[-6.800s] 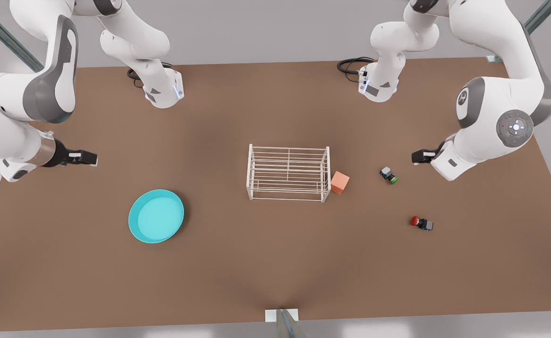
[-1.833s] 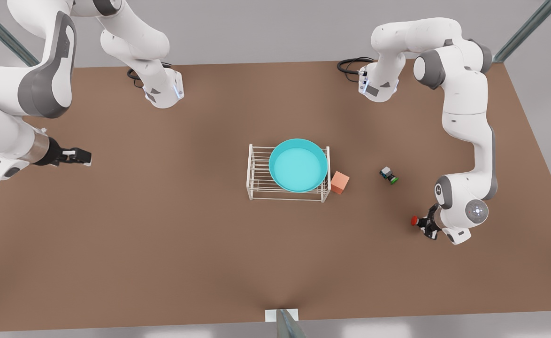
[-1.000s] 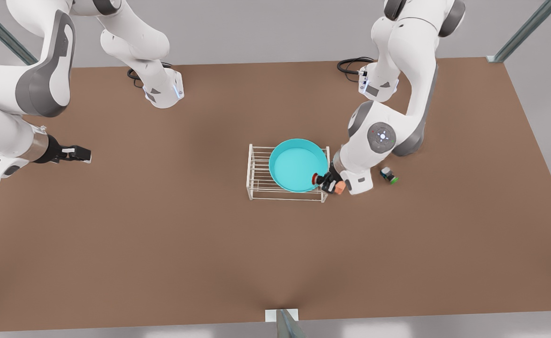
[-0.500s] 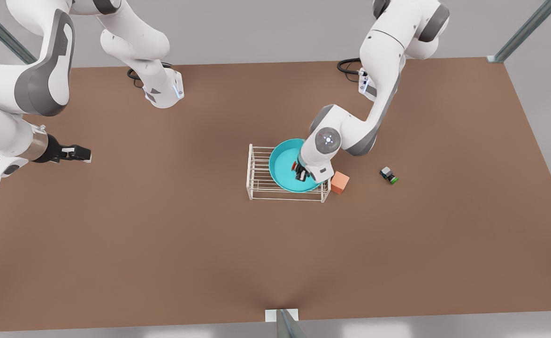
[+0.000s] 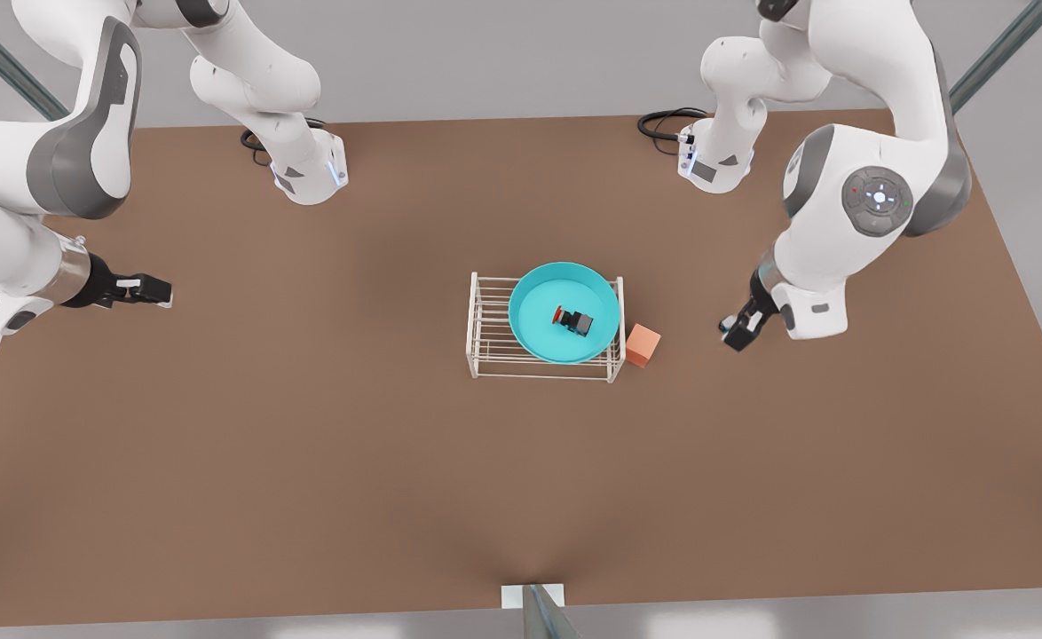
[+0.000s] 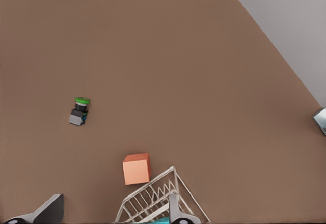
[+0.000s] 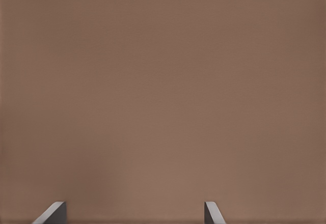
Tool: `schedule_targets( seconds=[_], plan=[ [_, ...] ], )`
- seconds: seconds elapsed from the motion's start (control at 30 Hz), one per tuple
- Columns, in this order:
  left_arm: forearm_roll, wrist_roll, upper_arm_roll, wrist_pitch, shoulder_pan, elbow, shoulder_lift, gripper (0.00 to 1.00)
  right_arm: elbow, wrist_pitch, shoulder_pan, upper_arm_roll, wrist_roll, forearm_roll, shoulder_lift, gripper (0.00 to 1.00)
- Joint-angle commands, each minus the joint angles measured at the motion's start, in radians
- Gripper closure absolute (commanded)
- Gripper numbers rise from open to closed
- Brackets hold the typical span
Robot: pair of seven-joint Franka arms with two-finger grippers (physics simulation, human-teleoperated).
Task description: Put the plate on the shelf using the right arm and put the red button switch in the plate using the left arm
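The turquoise plate point(image 5: 534, 311) rests on top of the white wire shelf point(image 5: 485, 328) at mid-table. Inside the plate lies the red button switch point(image 5: 572, 319) on its side, with nothing touching it. My left gripper point(image 5: 738, 330) hangs to the front view's right of the shelf, past the orange cube, open and holding nothing. Its wrist view has the left gripper point(image 6: 114, 219) with fingers wide apart and a corner of the shelf point(image 6: 153, 201). My right gripper point(image 5: 144, 290) waits far off at the front view's left, and the right gripper point(image 7: 132, 214) stands open over bare table.
An orange cube point(image 5: 643, 344) stands against the shelf's side toward the front view's right, also the orange cube point(image 6: 136, 168) in the left wrist view. A green-capped switch point(image 6: 80, 111) lies on the brown table beyond the cube. Both arm bases stand at the table's far edge.
My left gripper has let go of the red button switch, which now lies in the plate, and has drawn back to the front view's right. The right arm has not moved.
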Motion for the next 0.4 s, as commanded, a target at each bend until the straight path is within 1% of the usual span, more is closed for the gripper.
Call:
schedule_targets(
  seconds=[0.0,0.03,0.37],
  plan=[
    [0.013,1.292,0.005,-0.068,0.012,0.002,-0.002,0.0,0.001,-0.001,0.0,0.0,0.0,0.001,-0.002,0.0],
    [0.02,1.282,0.002,-0.129,0.012,0.058,0.022,0.0,-0.001,-0.001,0.0,0.0,0.0,0.001,-0.005,0.0],
    [0.013,1.274,0.001,-0.174,0.036,0.062,0.01,0.0,0.007,-0.009,0.002,0.002,0.005,-0.001,-0.006,0.0]
  ],
)
